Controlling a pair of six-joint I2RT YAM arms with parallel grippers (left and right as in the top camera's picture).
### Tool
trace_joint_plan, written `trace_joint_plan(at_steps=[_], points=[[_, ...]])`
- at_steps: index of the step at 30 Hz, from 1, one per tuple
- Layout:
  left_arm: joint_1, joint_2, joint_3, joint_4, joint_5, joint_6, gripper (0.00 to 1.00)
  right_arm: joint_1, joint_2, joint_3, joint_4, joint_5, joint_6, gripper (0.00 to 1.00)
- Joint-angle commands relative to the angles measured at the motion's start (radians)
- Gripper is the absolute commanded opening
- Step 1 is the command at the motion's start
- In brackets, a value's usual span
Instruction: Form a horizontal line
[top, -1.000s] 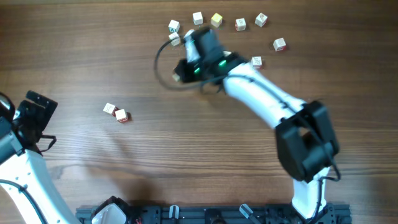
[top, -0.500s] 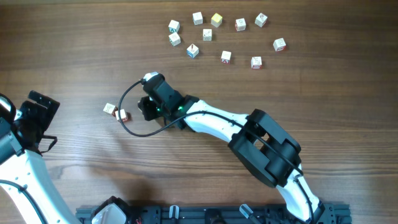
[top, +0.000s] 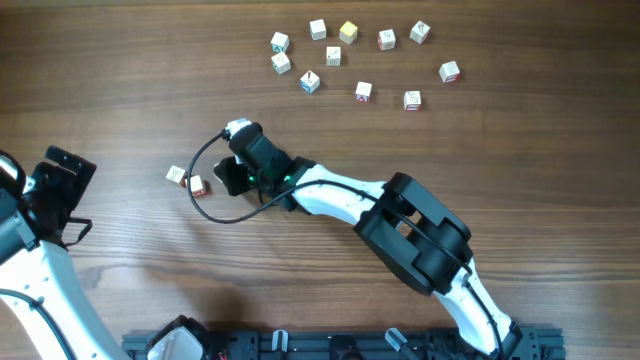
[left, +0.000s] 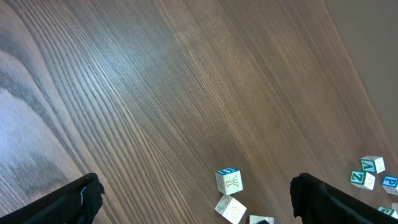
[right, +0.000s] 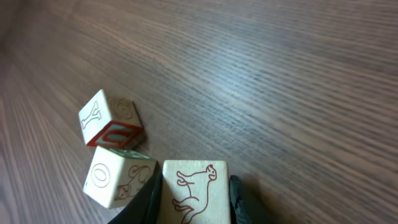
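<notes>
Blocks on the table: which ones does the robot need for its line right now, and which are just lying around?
In the job:
- horse cube, held in the right pincer
- Y cube and O cube next to it, side by side

Just lying about:
- eleven loose cubes at the far side
- left pincer, open, holding nothing

Desk (top: 120, 80): 1 pc, dark brown wood-grain top. Loose cubes (top: 364, 92): qty 11, small, whitish w/ coloured face marks, scattered in a rough arc at far side of desk, all apart from one another except two touching at left end. Incl. yellowish cube (top: 348, 32) near top centre, btwn two whitish ones; red-marked cube (top: 450, 71) at right end of group.
</notes>
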Motion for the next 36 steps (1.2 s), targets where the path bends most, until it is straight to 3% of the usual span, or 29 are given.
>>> trace_joint_plan(at_steps=[1,4,8,11,13,26,31,36], points=[[0.005,0.0,0.012,0.0,0.015,-0.013,1.0,0.018,0.019,-0.004,-0.002,-0.05,-0.011,0.36],[0.005,0.0,0.012,0.0,0.015,-0.013,1.0,0.021,0.019,-0.004,-0.002,-0.055,-0.015,0.56],[0.005,0.0,0.012,0.0,0.015,-0.013,1.0,0.016,0.016,-0.004,-0.002,-0.055,-0.017,0.67],[0.005,0.0,0.012,0.0,0.015,-0.013,1.0,0.002,-0.006,-0.003,0.004,-0.042,-0.041,0.9],[0.005,0.0,0.012,0.0,0.015,-0.013,1.0,-0.013,-0.039,-0.003,-0.005,-0.013,-0.043,0.99],[0.005,0.0,0.012,0.0,0.015,-0.013,1.0,-0.19,-0.372,-0.003,-0.215,0.151,-0.189,1.0],[0.005,0.0,0.012,0.0,0.077,-0.013,1.0,-0.304,-0.344,-0.002,-0.174,0.235,-0.22,1.0],[0.005,0.0,0.012,-0.001,0.121,-0.013,1.0,-0.409,-0.221,0.042,-0.015,0.261,-0.248,1.0]])
